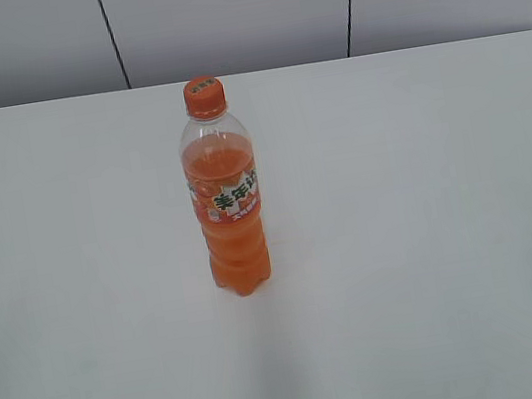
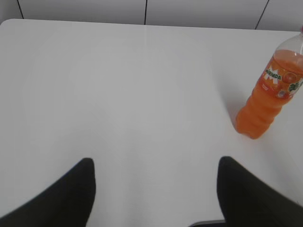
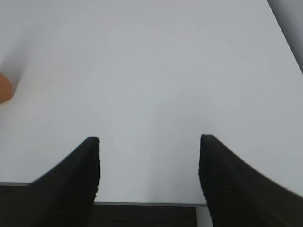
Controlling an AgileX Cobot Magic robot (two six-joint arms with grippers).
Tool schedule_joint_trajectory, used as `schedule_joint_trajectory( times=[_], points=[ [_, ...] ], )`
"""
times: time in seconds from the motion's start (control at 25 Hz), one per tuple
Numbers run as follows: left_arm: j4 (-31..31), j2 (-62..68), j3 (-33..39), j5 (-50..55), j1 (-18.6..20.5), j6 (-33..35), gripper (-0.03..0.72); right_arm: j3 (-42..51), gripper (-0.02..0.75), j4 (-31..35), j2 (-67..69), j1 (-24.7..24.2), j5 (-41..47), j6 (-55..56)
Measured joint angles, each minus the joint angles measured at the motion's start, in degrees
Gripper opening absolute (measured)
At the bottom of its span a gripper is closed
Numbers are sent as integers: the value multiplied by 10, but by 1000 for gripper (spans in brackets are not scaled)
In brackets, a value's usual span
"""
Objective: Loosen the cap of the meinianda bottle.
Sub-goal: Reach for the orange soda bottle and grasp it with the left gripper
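Bottle [image 1: 223,191] upright, cap [image 1: 203,95] on

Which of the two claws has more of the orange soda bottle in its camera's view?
The left gripper: its camera shows most of the bottle standing at the right. The right gripper sees only an orange sliver at its left edge.

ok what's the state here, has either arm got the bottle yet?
Not yet. The meinianda bottle stands upright and alone on the white table, with the orange cap on its neck and nothing touching it. The left pincer is open over bare table, with the bottle off to its right. The right pincer is also open, near the table's front edge; only an orange sliver shows at its left.
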Motion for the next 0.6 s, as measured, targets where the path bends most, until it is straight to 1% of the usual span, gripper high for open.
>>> schedule_joint_trajectory(
  times=[0.12, 0.28, 0.6],
  points=[
    [1, 0, -6, -22, 0, 0, 494, 0, 494, 0, 0, 0, 0, 0],
    [7, 0, -7, -75, 0, 0, 494, 0, 494, 0, 0, 0, 0, 0],
    [58, 0, -7, -158, 0, 0, 494, 0, 494, 0, 0, 0, 0, 0]
  ],
)
